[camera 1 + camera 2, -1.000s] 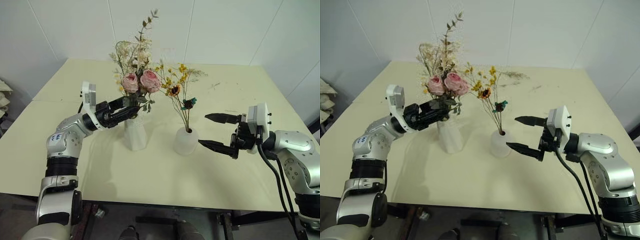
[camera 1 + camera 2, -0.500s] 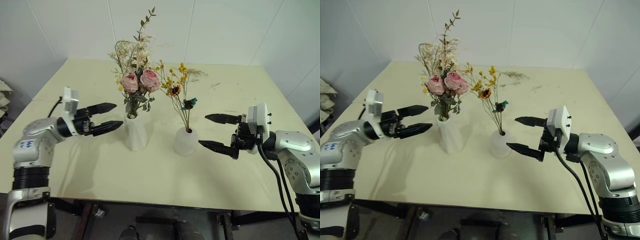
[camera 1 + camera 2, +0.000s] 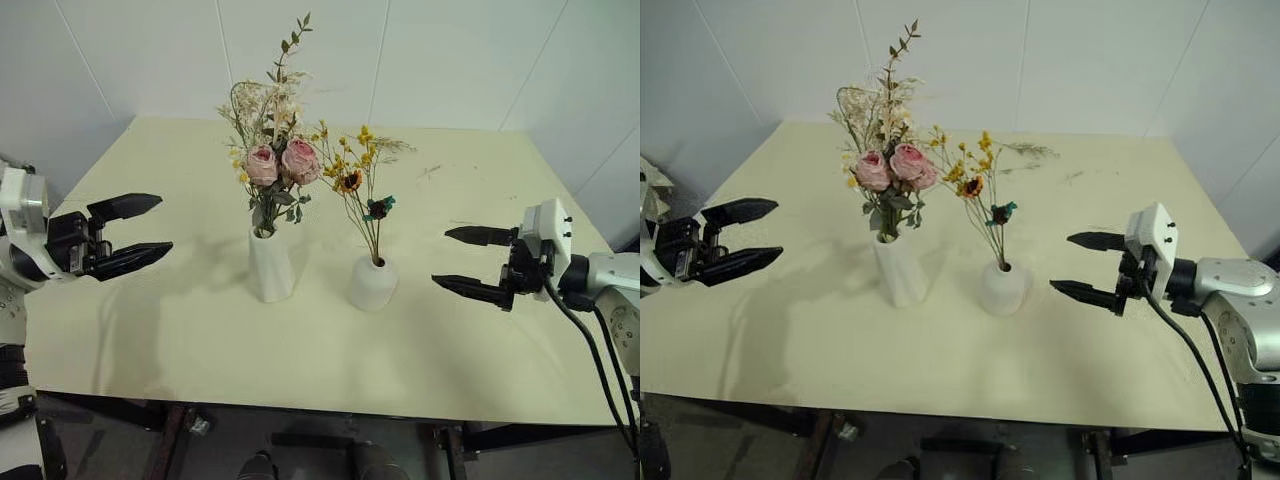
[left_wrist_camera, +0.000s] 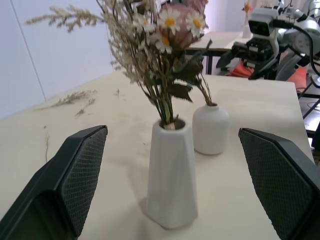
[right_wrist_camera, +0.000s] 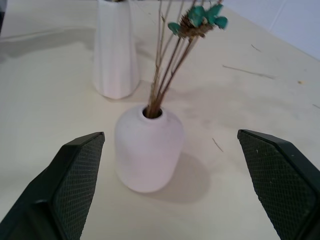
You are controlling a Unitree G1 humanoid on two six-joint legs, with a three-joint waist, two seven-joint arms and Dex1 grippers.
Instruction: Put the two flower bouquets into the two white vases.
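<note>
The pink rose bouquet [image 3: 278, 165] stands upright in the tall faceted white vase [image 3: 270, 266] near the table's middle. Just to its right, the thin bouquet with small yellow flowers [image 3: 356, 176] stands in the short round white vase [image 3: 372, 283]. My left gripper [image 3: 136, 233] hangs open over the table's left edge, well clear of the tall vase [image 4: 171, 172]. My right gripper [image 3: 472, 262] is open to the right of the round vase [image 5: 148, 148], with a gap between them. Neither gripper holds anything.
The pale yellow table [image 3: 330, 350] carries a few loose dried twigs [image 3: 430, 171] at the back right. White walls stand close behind and beside the table. Bare tabletop lies in front of both vases.
My left gripper let go of the rose bouquet stems, opened, and drew back to the left, away from the tall vase. My right gripper moved a little to the right, away from the round vase.
</note>
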